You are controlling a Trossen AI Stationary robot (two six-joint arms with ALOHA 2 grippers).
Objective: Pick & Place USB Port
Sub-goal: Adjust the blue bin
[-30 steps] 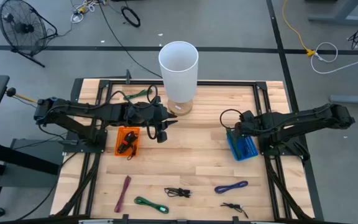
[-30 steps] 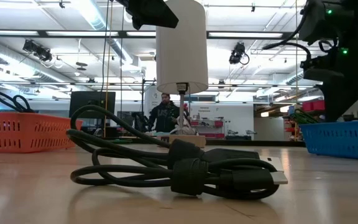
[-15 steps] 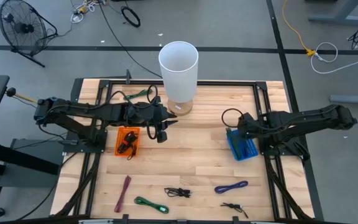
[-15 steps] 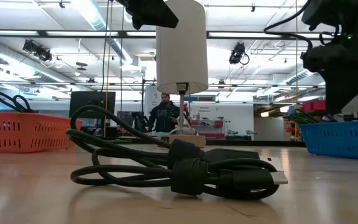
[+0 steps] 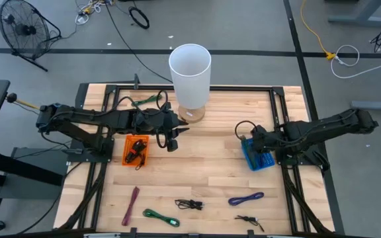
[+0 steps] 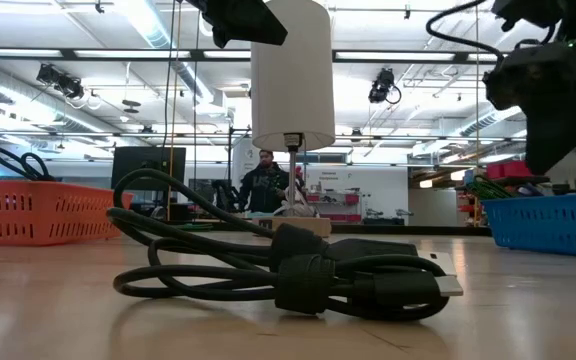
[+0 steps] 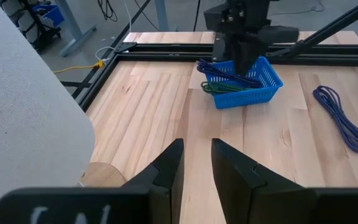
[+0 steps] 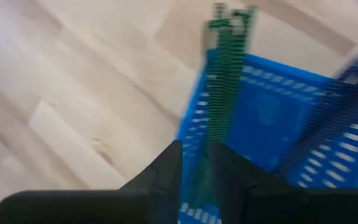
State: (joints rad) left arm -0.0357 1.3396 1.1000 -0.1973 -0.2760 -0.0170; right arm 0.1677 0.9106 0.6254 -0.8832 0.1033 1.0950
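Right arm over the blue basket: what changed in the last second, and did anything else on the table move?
The right gripper shifted slightly along the table toward the near edge, staying above the blue basket. A green cable lies below its fingers in the basket; nothing was visibly released. The left gripper stayed put near the white cylinder, fingers slightly apart and empty. The orange basket and loose cables kept their places.

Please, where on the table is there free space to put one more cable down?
The widest bare wood lies between the orange basket and the blue basket, in front of the white cylinder. The near edge is crowded with loose cables, among them a purple cable and a green cable.
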